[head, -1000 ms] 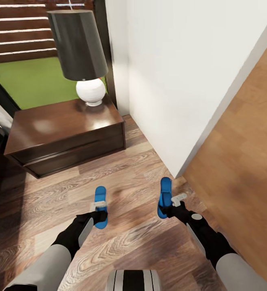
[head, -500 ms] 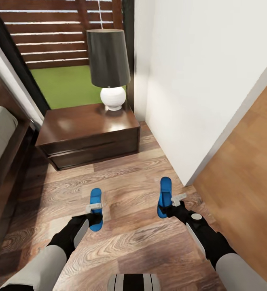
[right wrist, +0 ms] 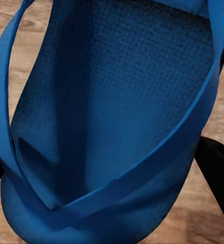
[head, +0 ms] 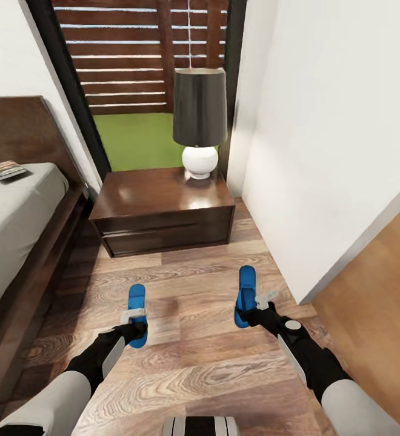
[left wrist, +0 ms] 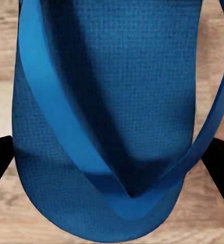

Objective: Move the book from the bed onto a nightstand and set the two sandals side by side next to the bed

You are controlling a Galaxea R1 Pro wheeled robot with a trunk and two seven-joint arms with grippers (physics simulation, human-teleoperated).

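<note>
While I carry both: my left gripper [head: 136, 322] clamps one sandal [head: 137, 306], my right gripper [head: 253, 309] the other sandal [head: 246, 295].
Book [head: 3, 170]: on the bed [head: 18, 212].
Risk: a loose hold drops them well apart, not paired.

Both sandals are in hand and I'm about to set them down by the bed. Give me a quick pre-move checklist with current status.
1. Left hand gripping its sandal: ok, fingers flank it in the left wrist view.
2. Right hand gripping the other sandal: ok.
3. Bed in view: ok, at the left of the head view.
4. Bare floor beside the bed frame for both sandals: ok.
5. Sandals side by side: not ok, held apart with a gap between them.
6. Book moved to the nightstand: not ok, it lies on the mattress by the headboard.
</note>
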